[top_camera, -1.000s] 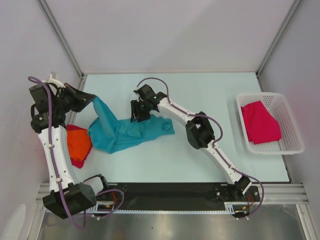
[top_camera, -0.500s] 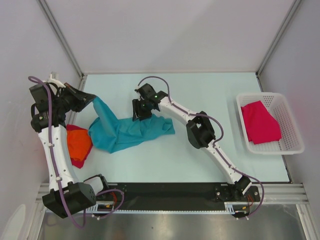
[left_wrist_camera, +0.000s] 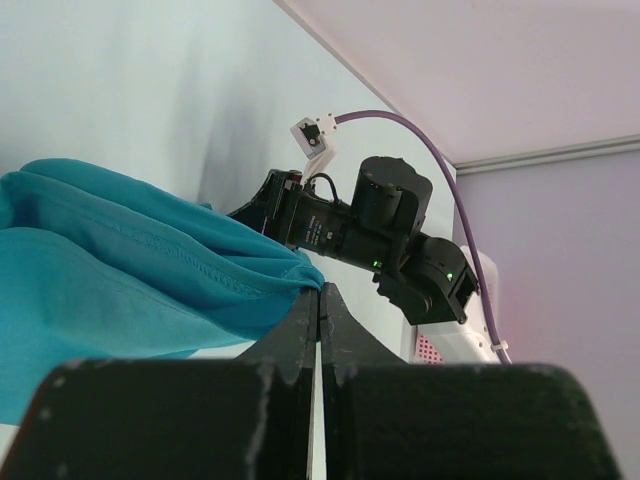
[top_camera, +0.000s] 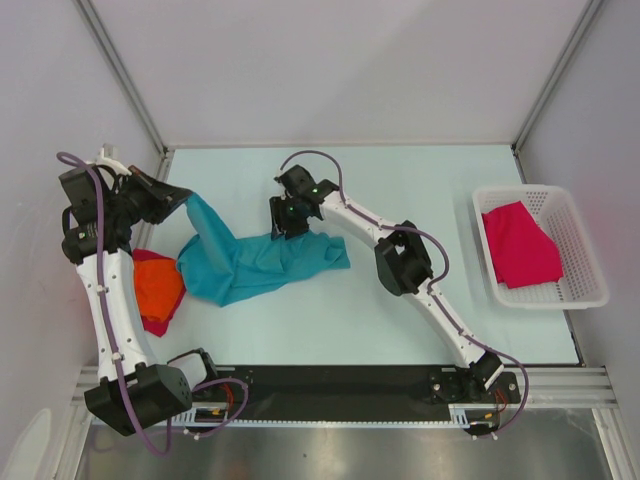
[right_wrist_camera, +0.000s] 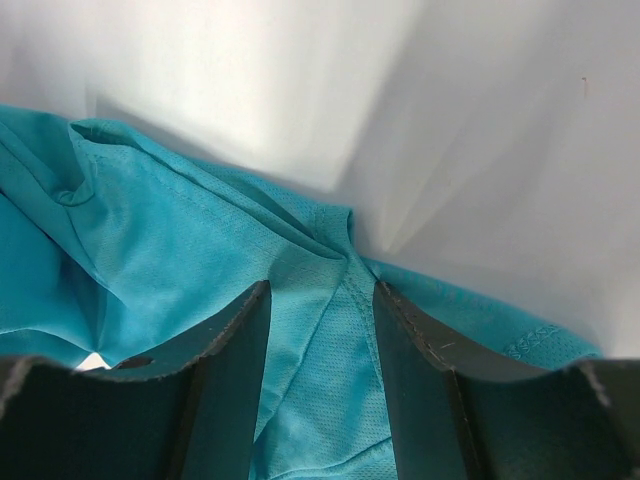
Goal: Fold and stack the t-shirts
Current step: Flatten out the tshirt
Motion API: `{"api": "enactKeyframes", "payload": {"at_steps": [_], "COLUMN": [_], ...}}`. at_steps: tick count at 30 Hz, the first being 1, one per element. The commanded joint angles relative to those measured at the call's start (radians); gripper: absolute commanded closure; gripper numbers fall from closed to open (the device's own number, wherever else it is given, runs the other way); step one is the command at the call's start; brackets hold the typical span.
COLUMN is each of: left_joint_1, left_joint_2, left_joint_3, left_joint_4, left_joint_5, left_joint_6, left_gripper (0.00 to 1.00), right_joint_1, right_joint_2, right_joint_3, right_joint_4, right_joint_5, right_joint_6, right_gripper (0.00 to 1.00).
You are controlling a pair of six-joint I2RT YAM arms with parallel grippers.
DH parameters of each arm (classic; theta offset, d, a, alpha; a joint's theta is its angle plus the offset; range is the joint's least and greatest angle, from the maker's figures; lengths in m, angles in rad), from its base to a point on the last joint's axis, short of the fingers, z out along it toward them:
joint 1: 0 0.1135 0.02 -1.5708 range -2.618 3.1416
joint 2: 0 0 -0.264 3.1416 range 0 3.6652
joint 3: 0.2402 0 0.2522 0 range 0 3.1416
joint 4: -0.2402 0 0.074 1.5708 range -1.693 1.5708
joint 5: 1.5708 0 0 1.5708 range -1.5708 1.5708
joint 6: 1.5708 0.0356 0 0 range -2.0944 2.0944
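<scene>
Broadly, the pale table (top_camera: 400, 190) carried everything. A teal t-shirt (top_camera: 250, 265) lay crumpled left of the table's middle, with one end drawn up toward the far left corner. A white lattice basket (top_camera: 550, 298) sat at the right edge, holding a magenta-pink t-shirt (top_camera: 520, 245). At the left edge an orange t-shirt (top_camera: 158, 288) rested on a dark red t-shirt (top_camera: 155, 325), whose cloth showed past the orange one on its near and far sides. The teal shirt's lower fold lay just beside this pile. The left gripper (top_camera: 186, 203) had its fingers pressed together on the teal shirt's raised end, holding that part off the table. The right gripper (top_camera: 285, 228) pointed down over the shirt's far edge near the middle. Its jaws were apart, and a raised ridge of teal cloth stood between its fingers (right_wrist_camera: 225, 370). Whether they touched the cloth could not be told.
</scene>
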State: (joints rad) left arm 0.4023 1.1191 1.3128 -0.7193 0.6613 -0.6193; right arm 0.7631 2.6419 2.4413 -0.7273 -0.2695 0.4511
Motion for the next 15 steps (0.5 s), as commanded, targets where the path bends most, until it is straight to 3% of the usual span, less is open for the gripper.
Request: {"api": "enactKeyframes", "payload": {"at_steps": [1, 15], "left_joint_1": [0.004, 0.006], "left_joint_2": [-0.002, 0.007], "left_joint_3": [0.005, 0.008], "left_joint_4": [0.035, 0.041], "left_joint_5": [0.006, 0.0], "left_joint_6": [0.016, 0.01], "left_gripper": [1.0, 1.0], "right_joint_1": [0.007, 0.044], "right_joint_2": [-0.039, 0.015], "right_joint_3": [0.002, 0.058], "right_joint_4": [0.003, 0.057], "right_joint_5": [-0.005, -0.069], "right_joint_6": [-0.006, 0.051], "right_gripper": [0.49, 0.52]}}
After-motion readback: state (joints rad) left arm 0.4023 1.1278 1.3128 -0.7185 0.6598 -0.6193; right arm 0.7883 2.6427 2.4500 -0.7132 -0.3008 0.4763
